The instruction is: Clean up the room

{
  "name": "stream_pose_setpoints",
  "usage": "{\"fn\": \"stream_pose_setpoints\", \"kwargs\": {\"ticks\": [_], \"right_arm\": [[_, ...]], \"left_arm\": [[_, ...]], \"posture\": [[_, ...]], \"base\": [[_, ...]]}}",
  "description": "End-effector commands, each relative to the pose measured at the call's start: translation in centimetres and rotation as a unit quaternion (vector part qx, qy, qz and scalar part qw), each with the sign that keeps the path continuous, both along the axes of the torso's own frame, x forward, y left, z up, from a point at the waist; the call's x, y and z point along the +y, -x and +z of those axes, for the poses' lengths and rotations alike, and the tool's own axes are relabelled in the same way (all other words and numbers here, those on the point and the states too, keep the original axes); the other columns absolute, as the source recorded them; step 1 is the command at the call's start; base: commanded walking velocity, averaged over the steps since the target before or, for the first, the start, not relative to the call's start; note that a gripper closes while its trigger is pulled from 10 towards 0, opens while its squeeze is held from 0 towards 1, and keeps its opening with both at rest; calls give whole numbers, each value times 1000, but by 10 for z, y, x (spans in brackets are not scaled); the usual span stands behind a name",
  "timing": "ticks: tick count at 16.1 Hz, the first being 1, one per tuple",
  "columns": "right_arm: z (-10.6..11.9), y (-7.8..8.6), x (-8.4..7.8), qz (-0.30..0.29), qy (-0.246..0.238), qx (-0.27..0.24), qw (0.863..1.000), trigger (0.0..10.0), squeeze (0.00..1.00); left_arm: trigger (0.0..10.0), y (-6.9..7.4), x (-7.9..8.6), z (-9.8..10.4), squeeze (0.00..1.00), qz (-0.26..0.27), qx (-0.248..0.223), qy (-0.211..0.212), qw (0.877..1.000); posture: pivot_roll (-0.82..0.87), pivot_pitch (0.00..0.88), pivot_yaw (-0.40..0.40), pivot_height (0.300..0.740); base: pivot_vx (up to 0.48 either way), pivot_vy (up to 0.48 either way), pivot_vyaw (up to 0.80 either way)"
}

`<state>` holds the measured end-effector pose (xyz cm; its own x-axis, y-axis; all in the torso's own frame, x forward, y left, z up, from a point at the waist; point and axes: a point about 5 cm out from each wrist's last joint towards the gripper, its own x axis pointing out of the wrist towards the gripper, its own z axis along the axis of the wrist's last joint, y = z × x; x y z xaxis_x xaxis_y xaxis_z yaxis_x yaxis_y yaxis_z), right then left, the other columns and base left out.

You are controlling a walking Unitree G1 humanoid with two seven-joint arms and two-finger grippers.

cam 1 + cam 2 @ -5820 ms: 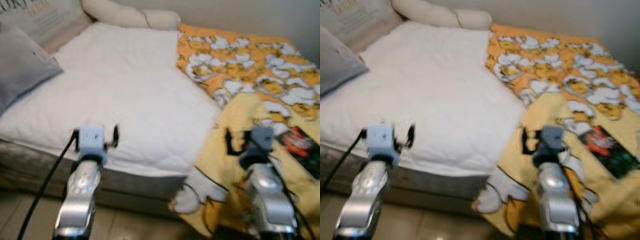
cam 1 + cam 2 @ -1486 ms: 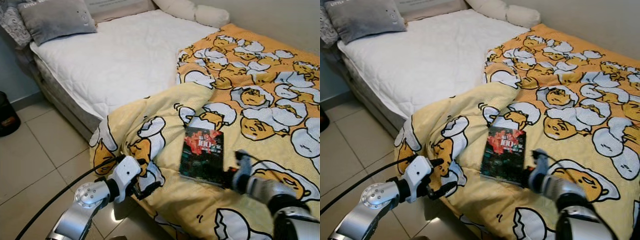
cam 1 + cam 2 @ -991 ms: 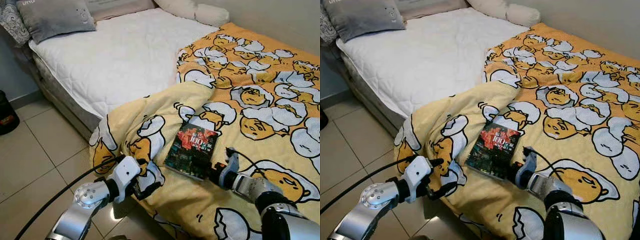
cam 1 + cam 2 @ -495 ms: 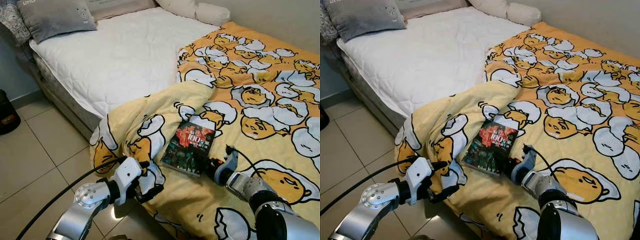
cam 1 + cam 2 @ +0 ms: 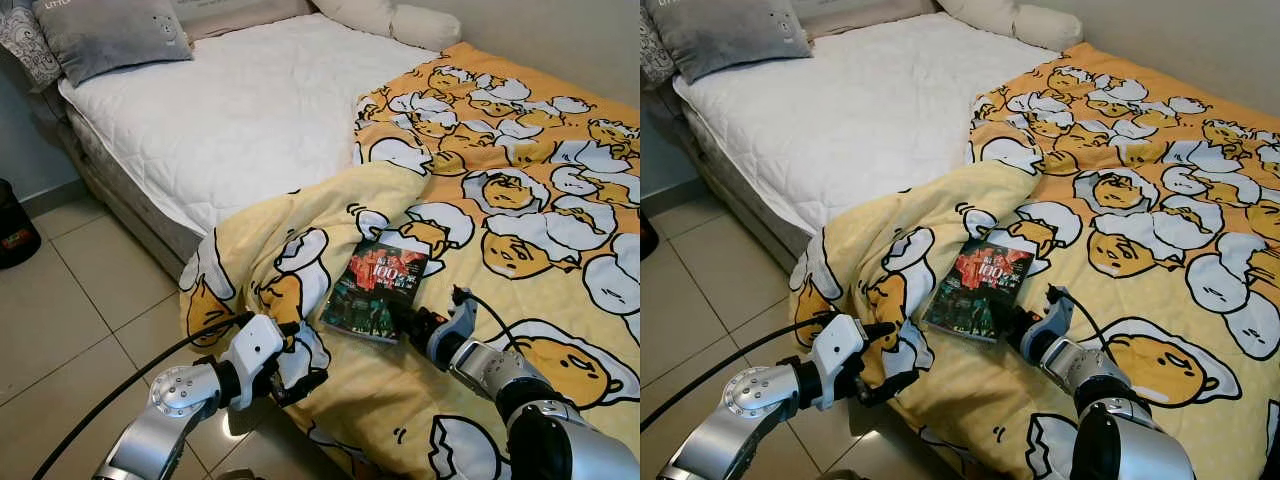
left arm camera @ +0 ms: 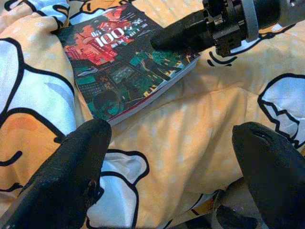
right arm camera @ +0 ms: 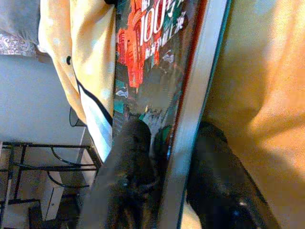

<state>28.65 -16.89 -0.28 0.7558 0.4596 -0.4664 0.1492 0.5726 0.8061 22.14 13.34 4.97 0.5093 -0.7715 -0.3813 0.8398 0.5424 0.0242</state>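
**poster1:** Book (image 5: 376,290) grip looks sketchy imo. Right gripper (image 5: 403,318) has its 2 fingers clamped on just the near edge, 1 finger on the cover and 1 under it, per the right wrist view. Rest of the book lies flat on the yellow duvet (image 5: 520,230), near the bed's foot corner. Thin pinch on a glossy cover, so if it lifts fast the book prob droops or pivots and slips out. Might drag a fold of duvet up too, since the lower finger is pressed right into the fabric.

**poster2:** Yep. What's the left one doing?

**poster1:** Left gripper (image 6: 176,157) has fingers wide apart, nothing in them, hovering low by the duvet corner that hangs off the bed toward the floor. If it bumps or snags that bunched corner, the whole surface shifts under the book, bad timing.

**poster2:** Room-wise?

**poster1:** Duvet is soft and lumpy, covers only part of the bed, white mattress (image 5: 240,110) bare on the other part. Grey pillow (image 5: 110,35) at the head, pale tiled floor (image 5: 70,320), plain wall behind. Dark thing at the far left edge, can't tell what.
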Motion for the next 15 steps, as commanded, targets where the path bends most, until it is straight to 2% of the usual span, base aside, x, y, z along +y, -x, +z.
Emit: {"fn": "stream_pose_setpoints", "kwargs": {"ticks": [1,4,9,11,12,14,15], "right_arm": [[10,-10,1,-3,-3,-22,1000,0,0],[12,-10,-8,-10,-6,-29,1000,0,0],[32,-2,-57,-74,-42,-93,992,0,0],[64,5,-86,-120,-30,-166,978,0,0],[77,8,-91,-129,-19,-193,972,0,0],[104,13,-91,-138,80,-245,956,0,0],[114,13,-89,-157,183,-250,938,0,0]], "left_arm": [[10000,-1,-2,3,1000,-4,-7,1,1000],[10000,0,-2,2,1000,-4,-6,2,1000],[10000,6,0,-1,1000,22,-19,34,999],[10000,7,4,-2,969,52,-30,54,997],[10000,8,6,-3,957,60,-29,60,996],[10000,9,13,-3,851,95,-49,63,992],[10000,8,19,-1,804,128,-78,59,987]], "posture": [[70,15,-55,740],[73,4,-54,740],[56,0,-38,740],[35,0,-13,740],[30,0,-6,740],[8,0,16,740],[3,0,21,740]], "base": [[0,0,0],[0,0,0],[0,0,0],[0,0,0],[0,0,0],[0,0,0],[0,0,0]]}}
